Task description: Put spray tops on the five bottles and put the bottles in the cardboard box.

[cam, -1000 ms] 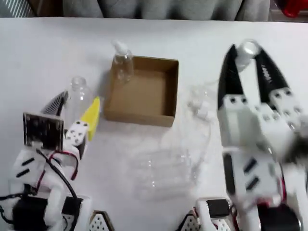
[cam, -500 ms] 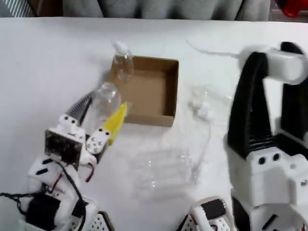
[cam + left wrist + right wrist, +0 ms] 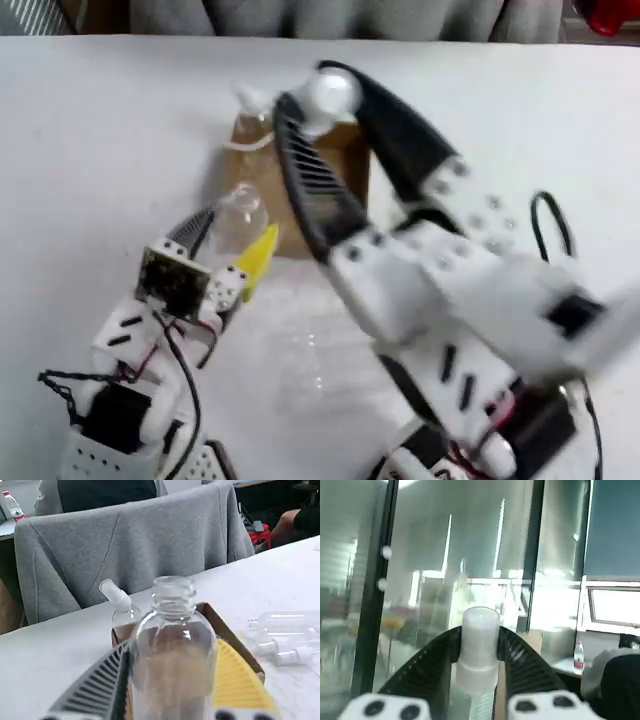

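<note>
1. Our left hand pinches an uncapped bottle upright near the table's middle, just beside the cardboard box.
2. Our right hand pinches a spray top, raised by the box's far edge.

The bottle is clear, shiny plastic. The spray top is smooth white plastic. The cardboard box is brown, dull card. The tabletop is white and smooth. The right pincer is black ribbed plastic. The grey cloth looks soft.
</note>
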Action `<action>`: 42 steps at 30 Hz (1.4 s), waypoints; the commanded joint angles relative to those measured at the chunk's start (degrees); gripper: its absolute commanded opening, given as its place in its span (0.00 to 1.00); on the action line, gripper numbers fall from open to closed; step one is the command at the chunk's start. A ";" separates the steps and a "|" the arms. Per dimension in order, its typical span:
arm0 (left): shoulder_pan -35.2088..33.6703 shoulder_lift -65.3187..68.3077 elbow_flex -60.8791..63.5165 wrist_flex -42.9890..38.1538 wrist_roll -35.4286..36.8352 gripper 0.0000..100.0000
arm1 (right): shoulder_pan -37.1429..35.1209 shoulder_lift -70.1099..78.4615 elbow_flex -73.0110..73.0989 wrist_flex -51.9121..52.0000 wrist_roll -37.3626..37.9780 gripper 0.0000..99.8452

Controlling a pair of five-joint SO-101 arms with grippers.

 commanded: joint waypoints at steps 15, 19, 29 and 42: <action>-4.79 -11.56 7.12 -3.96 0.18 0.05 | -1.54 6.11 -2.11 4.62 2.64 0.02; -4.79 -11.56 7.12 -3.96 0.09 0.05 | -1.45 6.02 -2.11 5.76 2.46 0.02; -4.79 -11.56 7.12 -3.96 0.35 0.05 | -1.45 5.49 -2.02 9.45 2.20 0.02; -4.79 -11.56 7.12 -3.60 0.09 0.05 | -1.45 5.49 -2.46 9.01 2.55 0.02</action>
